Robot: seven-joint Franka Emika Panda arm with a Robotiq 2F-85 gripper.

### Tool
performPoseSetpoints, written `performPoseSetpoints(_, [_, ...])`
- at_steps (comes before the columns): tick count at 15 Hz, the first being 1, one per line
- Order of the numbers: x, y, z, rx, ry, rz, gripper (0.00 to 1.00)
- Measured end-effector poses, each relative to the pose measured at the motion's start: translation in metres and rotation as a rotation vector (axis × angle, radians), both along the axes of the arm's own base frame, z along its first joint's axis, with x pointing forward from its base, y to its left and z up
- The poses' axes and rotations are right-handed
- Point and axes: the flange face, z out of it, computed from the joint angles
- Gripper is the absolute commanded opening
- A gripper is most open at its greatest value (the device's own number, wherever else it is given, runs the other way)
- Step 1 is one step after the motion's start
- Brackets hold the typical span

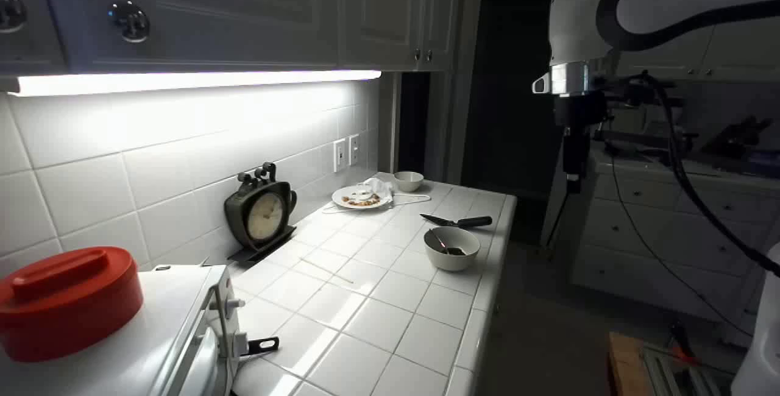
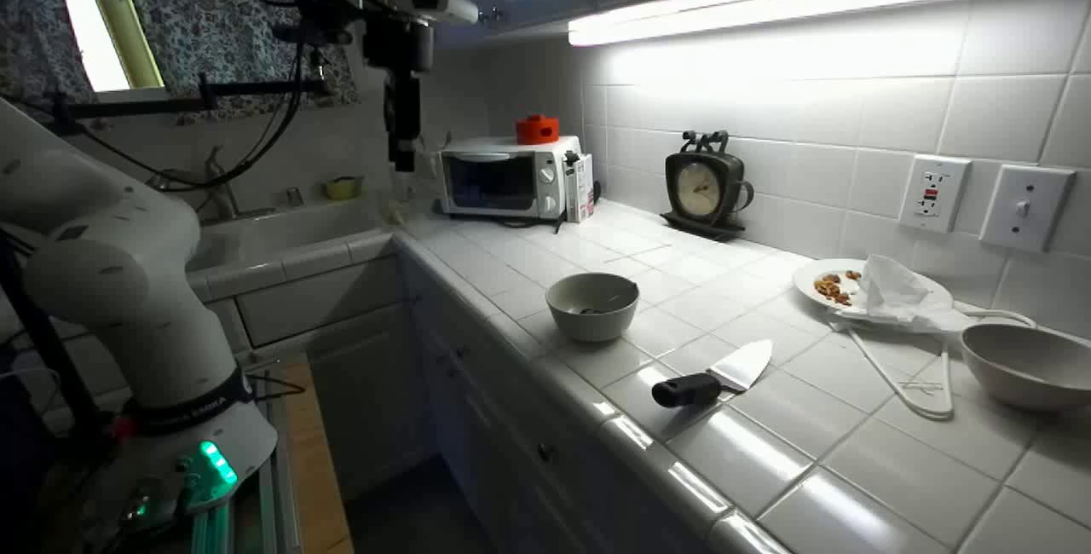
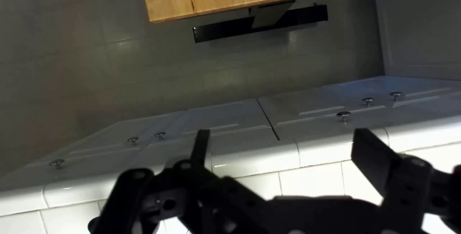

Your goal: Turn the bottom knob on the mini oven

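Wht-tiled kitch counter (image 2: pixel 699 298) w/ mini oven (image 2: pixel 503 183), strip light (image 2: pixel 818 2) above, dim floor (image 3: pixel 173 68) below; gripper (image 3: pixel 282 142) spread wide.

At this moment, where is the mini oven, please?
In an exterior view, the mini oven stands on the counter, left of the clock, with the red pot on top.

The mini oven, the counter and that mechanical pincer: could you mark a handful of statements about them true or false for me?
1. A red pot sits on the mini oven. True.
2. The pincer is open, apart from the oven's bottom knob. True.
3. The pincer is lifting the red pot. False: the two are apart.
4. A clock stands on the counter. True.
5. The counter holds only one bowl. False: one bowl stands near a cake server, another bowl near the plate.
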Motion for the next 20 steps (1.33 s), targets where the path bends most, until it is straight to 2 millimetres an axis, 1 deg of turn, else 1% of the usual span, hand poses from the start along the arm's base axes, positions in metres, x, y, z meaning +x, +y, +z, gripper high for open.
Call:
performPoseSetpoints(6, [0.001,0.001,0.0,-0.001,-0.003,0.003,1.0])
performPoseSetpoints(7, [0.005,0.003,-0.002,0.003,-0.011,0.01,1.0])
performPoseSetpoints(9, [0.022,0.015,-0.007,0.001,-0.052,0.06,1.0])
performPoseSetpoints(11, [0.049,0.041,-0.017,0.008,-0.09,0.154,1.0])
performPoseSetpoints(16, [0.113,0.131,-0.046,0.063,-0.184,0.424,1.0])
performPoseSetpoints(18, [0.136,0.156,-0.053,0.099,-0.225,0.522,1.0])
performPoseSetpoints(20, [0.16,0.172,-0.058,0.146,-0.264,0.609,1.0])
